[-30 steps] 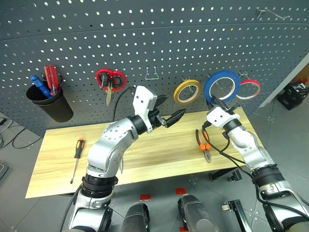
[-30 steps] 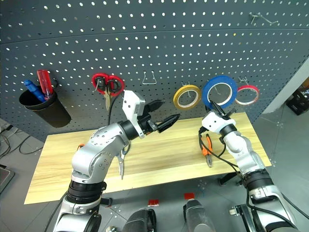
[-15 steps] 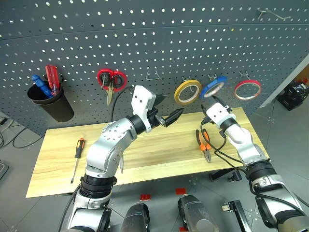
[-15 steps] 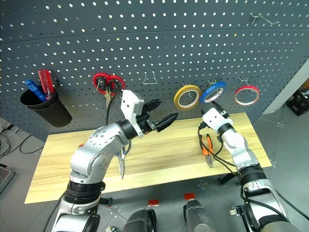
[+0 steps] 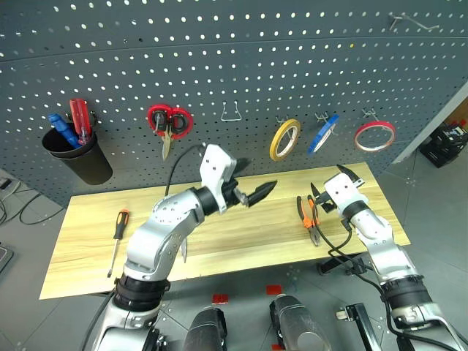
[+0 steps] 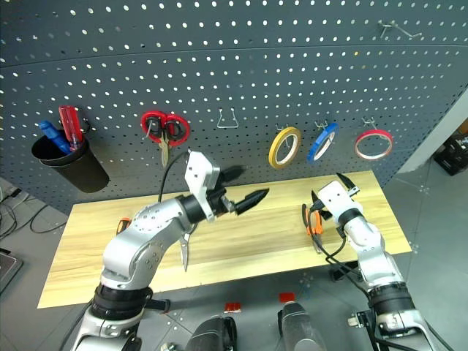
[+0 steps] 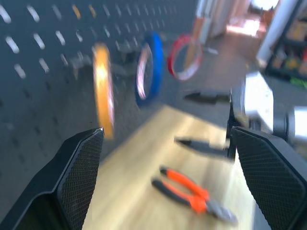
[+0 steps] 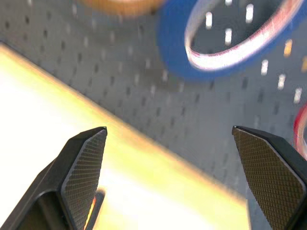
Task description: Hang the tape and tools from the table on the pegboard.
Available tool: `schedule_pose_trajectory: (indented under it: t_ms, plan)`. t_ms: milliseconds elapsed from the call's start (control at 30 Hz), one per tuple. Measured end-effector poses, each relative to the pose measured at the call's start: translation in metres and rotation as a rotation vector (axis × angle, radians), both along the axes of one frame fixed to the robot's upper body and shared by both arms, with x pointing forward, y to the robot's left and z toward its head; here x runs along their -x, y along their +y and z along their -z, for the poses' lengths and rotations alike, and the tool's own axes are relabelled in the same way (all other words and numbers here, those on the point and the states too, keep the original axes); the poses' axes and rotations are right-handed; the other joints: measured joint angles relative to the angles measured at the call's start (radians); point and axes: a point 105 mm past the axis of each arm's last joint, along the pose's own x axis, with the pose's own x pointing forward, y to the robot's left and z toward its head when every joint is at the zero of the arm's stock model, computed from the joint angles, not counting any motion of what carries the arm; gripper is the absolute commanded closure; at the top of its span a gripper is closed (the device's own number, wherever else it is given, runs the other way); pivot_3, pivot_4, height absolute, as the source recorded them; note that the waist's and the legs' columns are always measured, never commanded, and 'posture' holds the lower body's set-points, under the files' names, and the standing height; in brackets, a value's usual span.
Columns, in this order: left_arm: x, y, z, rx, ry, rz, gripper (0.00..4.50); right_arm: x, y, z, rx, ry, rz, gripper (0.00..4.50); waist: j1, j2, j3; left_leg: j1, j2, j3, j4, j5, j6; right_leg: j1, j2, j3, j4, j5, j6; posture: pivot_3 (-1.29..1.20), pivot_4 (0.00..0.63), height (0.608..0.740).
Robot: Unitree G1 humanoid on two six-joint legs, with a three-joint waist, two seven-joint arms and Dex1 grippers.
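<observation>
Now the blue tape [image 5: 322, 134] hangs on a pegboard [image 5: 241, 66] hook between the yellow roll [image 5: 285, 139] and red roll [image 5: 374, 136]. Below it, apart, the right gripper [image 5: 335, 189] stands spread and empty above the table's [image 5: 241, 227] right end, beside the pliers [image 5: 307, 218]. The left gripper [image 5: 254, 191] gapes empty over the table's middle.

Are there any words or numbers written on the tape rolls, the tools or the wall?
None can be read.
Blue tape roll: no writing shows.
Yellow roll and red roll: no writing shows.
Pliers and screwdriver: handles too small to tell.
Pegboard: holes and hooks, no sign or label.
</observation>
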Motion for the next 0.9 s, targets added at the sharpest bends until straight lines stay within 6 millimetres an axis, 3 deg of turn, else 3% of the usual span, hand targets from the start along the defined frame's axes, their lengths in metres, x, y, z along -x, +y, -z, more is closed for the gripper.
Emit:
schedule_pose_trajectory:
  t_ms: [133, 300, 533, 733, 900]
  plan:
    - [0.013, 0.016, 0.025, -0.081, 0.028, 0.024, 0.0, 0.002, 0.002, -0.008, -0.059, 0.138, 0.036, 0.03, 0.0, 0.001, 0.001, 0.002, 0.0, 0.0, 0.0, -0.003, 0.005, 0.001, 0.0, 0.001, -0.001, 0.0, 0.0, -0.23, 0.24, 0.74]
    - [0.033, 0.026, 0.057, -0.199, 0.061, 0.088, 0.0, 0.01, 0.008, 0.029, -0.257, 0.496, 0.181, 0.03, 0.015, 0.002, 0.009, 0.002, -0.001, -0.001, 0.001, -0.005, 0.008, 0.002, -0.001, 0.0, -0.001, 0.0, -0.001, -0.21, 0.297, 0.74]
    - [0.042, 0.024, 0.068, -0.252, 0.044, 0.126, 0.0, 0.021, 0.024, 0.045, -0.345, 0.709, 0.261, 0.03, 0.029, 0.005, 0.034, 0.002, -0.002, -0.002, 0.002, -0.007, 0.012, 0.003, -0.002, 0.0, -0.002, -0.001, -0.001, -0.18, 0.347, 0.74]
    - [0.044, 0.024, 0.066, -0.242, 0.045, 0.118, 0.0, 0.017, 0.004, 0.059, -0.362, 0.766, 0.394, 0.03, 0.031, 0.005, 0.068, 0.002, -0.002, -0.001, 0.002, -0.007, 0.012, 0.002, -0.002, 0.0, -0.001, -0.001, -0.001, -0.16, 0.378, 0.74]
    - [0.046, 0.029, 0.067, -0.247, 0.055, 0.084, 0.0, 0.003, 0.005, 0.054, -0.362, 0.746, 0.404, 0.03, 0.028, 0.005, 0.091, 0.002, 0.001, -0.002, 0.002, -0.007, 0.012, 0.002, -0.002, 0.0, -0.001, -0.001, -0.001, -0.12, 0.395, 0.74]
